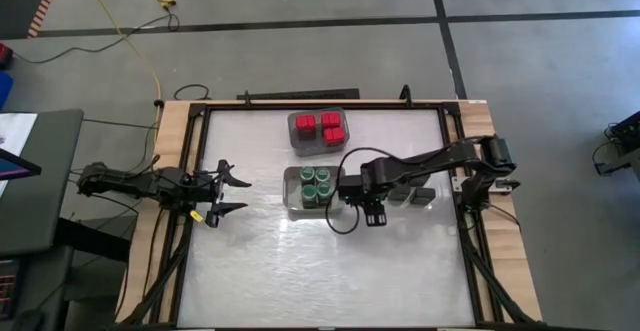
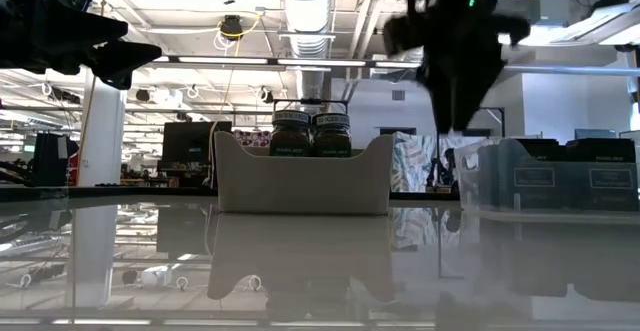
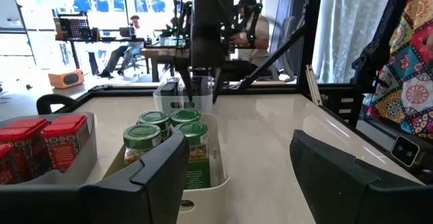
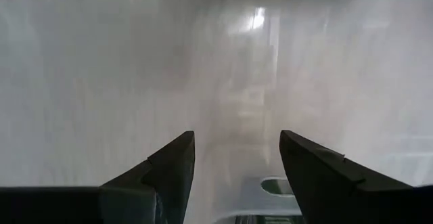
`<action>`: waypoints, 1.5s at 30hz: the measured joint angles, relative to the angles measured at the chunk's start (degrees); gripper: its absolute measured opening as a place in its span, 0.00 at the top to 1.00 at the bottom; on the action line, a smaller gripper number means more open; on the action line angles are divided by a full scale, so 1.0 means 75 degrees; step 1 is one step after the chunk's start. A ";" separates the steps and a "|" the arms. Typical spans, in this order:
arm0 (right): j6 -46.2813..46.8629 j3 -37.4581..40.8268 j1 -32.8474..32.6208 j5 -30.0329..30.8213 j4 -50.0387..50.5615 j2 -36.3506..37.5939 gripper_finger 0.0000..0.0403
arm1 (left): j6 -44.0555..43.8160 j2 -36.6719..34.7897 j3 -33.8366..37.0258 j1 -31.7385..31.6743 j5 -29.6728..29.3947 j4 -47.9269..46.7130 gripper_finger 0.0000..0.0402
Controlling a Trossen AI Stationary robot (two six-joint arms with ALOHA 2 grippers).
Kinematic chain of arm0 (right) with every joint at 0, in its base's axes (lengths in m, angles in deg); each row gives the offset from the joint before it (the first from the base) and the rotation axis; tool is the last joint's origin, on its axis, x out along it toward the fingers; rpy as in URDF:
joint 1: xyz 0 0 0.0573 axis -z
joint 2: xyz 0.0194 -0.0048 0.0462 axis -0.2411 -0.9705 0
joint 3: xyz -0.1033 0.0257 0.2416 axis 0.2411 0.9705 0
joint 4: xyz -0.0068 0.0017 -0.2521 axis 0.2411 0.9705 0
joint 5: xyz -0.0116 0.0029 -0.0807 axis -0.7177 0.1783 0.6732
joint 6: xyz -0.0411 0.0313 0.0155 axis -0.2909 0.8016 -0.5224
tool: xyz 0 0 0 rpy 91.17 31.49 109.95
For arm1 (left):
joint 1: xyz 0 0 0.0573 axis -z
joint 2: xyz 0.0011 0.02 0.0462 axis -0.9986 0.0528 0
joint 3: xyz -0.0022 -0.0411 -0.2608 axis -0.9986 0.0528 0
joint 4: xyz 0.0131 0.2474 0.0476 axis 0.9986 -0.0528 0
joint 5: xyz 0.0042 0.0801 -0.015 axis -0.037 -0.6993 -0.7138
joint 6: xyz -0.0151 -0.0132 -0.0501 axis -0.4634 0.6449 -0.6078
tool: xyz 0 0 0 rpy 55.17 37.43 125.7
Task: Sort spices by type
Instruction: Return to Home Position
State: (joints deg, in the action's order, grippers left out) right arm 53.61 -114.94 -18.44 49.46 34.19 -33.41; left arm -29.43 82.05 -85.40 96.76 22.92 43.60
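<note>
Low view: unreadably labelled jars (image 2: 291,134)

An open-plan office lab is showing: people (image 3: 130,45) are sitting at desks (image 3: 164,52) well beyond the jaws of the left gripper (image 3: 240,143).

No legible text — jar labels (image 2: 331,147) unreadable

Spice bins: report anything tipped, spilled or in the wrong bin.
Nothing stands out. The red-topped containers fill one bin, the green-lidded jars stand upright in another, and the dark tins sit in a third, partly hidden by the right arm.
</note>
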 joint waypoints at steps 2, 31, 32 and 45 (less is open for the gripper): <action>0.0179 0.0000 0.0002 0.0003 -0.0041 0.0393 0.38 | 0.0002 0.0000 0.0000 0.0000 0.0003 0.0000 0.39; 0.2334 0.6107 -0.0555 0.2433 -0.3719 0.9164 0.38 | 0.0001 0.0000 0.0001 -0.0002 0.0003 0.0000 0.39; 0.2494 0.6100 -0.0504 0.2436 -0.3751 0.9299 0.38 | 0.0003 0.0000 0.0002 0.0000 0.0002 0.0000 0.39; 0.0995 0.7279 -0.0088 0.1745 -0.5124 1.0310 0.38 | 0.0000 0.0000 0.0003 -0.0003 0.0000 0.0000 0.39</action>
State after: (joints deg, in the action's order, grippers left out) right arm 61.07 -60.34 -19.10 62.55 -4.24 43.91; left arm -29.43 82.05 -85.38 96.73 22.92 43.60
